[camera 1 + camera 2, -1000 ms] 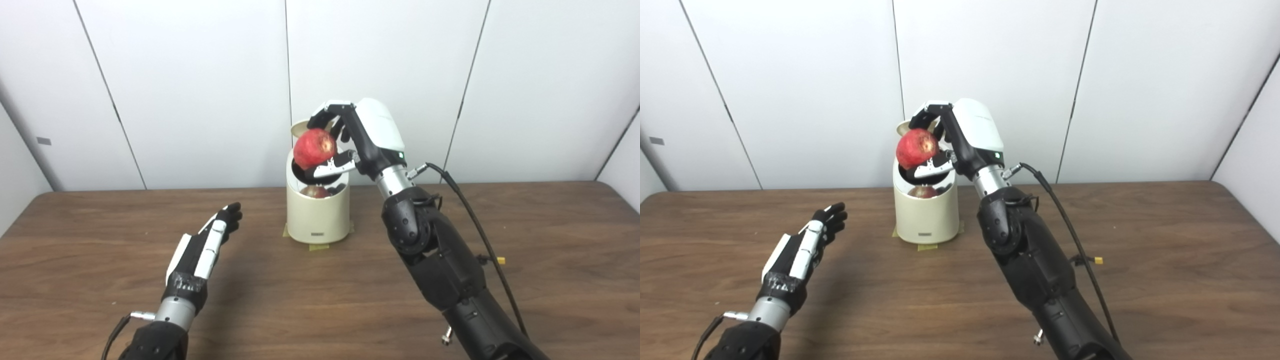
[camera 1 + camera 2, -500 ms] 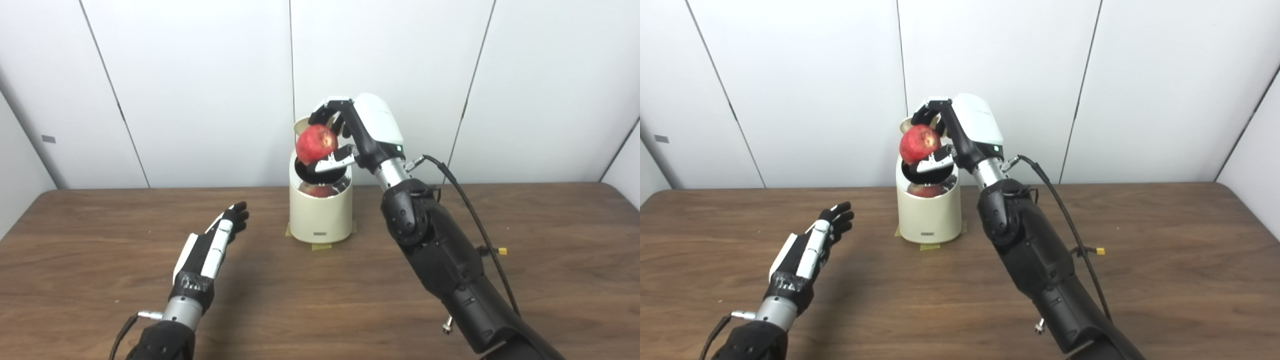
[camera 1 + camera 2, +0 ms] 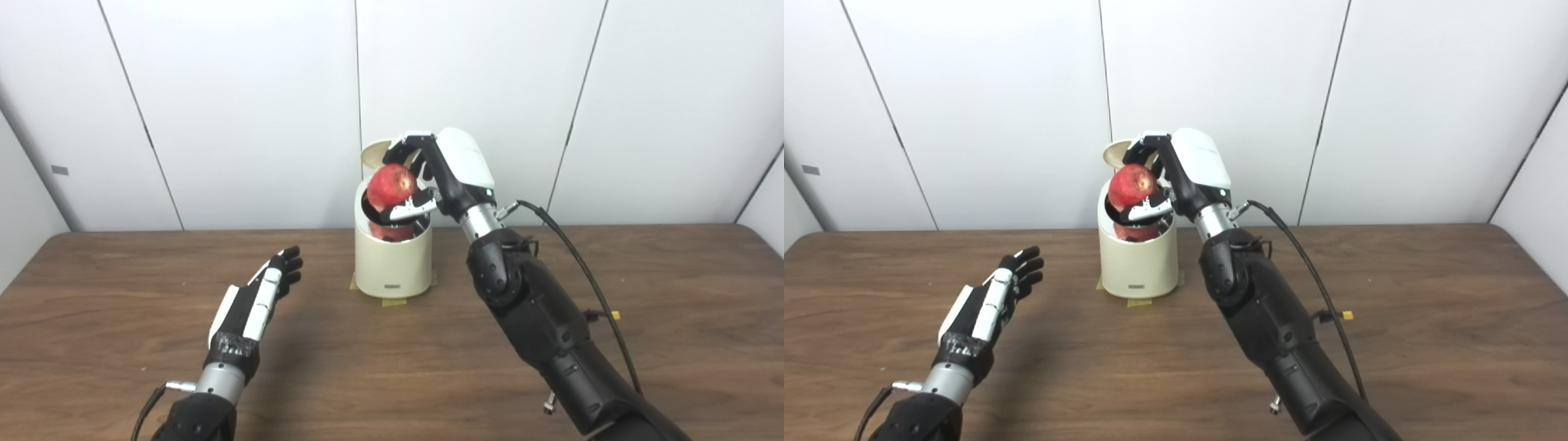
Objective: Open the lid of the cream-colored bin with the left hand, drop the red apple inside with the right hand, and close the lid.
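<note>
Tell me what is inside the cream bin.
Red shows inside the bin, below the apple in the right hand; apple and fingers cover the rest.

Bin (image 3: 392, 263) interior and most of lid (image 3: 373, 150) behind right hand (image 3: 441, 174).

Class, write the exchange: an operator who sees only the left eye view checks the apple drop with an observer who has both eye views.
Operator: Is the apple truly over the opening, or only lined up from my angle?
Observer: From the right eye view too, the red apple, held in the right hand, sits over the mouth of the bin.
Operator: How far does the table run on the right?
Observer: The right eye view shows a longer stretch of the right edge of the table, slanting down the picture's side.
</note>
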### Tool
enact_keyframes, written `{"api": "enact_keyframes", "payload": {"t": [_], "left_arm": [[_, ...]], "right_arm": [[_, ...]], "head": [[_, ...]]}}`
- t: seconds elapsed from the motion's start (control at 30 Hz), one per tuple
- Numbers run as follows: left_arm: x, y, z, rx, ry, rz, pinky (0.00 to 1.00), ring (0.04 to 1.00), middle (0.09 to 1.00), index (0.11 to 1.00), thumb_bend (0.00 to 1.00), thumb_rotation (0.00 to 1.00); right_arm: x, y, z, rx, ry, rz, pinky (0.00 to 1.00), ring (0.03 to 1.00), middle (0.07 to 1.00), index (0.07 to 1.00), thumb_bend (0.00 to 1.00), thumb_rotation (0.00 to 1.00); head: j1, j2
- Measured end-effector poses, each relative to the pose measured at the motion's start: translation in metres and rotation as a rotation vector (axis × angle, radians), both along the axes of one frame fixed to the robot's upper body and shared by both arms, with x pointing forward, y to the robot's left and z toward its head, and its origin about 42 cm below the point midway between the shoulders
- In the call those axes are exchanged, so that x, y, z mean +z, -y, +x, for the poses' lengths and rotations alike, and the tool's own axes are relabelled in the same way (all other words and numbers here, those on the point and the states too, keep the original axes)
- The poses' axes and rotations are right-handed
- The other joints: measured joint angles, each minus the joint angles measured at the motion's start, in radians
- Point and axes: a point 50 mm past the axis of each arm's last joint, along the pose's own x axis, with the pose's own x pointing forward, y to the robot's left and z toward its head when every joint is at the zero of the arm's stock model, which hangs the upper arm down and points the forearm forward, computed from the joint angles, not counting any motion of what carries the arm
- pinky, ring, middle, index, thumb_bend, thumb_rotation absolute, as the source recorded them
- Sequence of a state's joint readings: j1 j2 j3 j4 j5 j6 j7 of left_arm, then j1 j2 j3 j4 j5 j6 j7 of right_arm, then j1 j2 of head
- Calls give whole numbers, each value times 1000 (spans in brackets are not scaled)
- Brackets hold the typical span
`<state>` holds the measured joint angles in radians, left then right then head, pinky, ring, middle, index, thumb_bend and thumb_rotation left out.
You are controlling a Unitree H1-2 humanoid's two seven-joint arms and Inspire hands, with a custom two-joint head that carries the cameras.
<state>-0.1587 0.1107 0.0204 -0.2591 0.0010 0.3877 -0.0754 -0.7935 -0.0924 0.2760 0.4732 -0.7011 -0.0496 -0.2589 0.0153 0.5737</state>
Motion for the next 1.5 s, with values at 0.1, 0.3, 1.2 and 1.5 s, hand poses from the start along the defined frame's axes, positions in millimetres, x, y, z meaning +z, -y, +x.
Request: {"api": "enact_keyframes", "payload": {"t": [0.1,0.3,1.2,1.5], "left_arm": [[0,-1,0,2,0,-7,975,906,914,913,625,1000],[0,0,0,-4,-1,-11,996,914,918,919,630,1000],[5,-1,-4,-9,19,-35,949,883,887,908,626,1000],[4,-1,-5,-9,16,-36,969,892,894,916,621,1000]], "right_arm": [[-1,0,1,-5,4,0,317,392,512,513,495,0],[-2,-1,2,-7,6,-8,323,389,509,514,495,0],[-4,-4,2,-83,-114,-156,861,938,888,677,812,254],[-1,-2,-1,-92,-101,-146,715,822,784,644,789,208]], "head": [[2,5],[-9,6],[-35,17],[-37,18]]}}
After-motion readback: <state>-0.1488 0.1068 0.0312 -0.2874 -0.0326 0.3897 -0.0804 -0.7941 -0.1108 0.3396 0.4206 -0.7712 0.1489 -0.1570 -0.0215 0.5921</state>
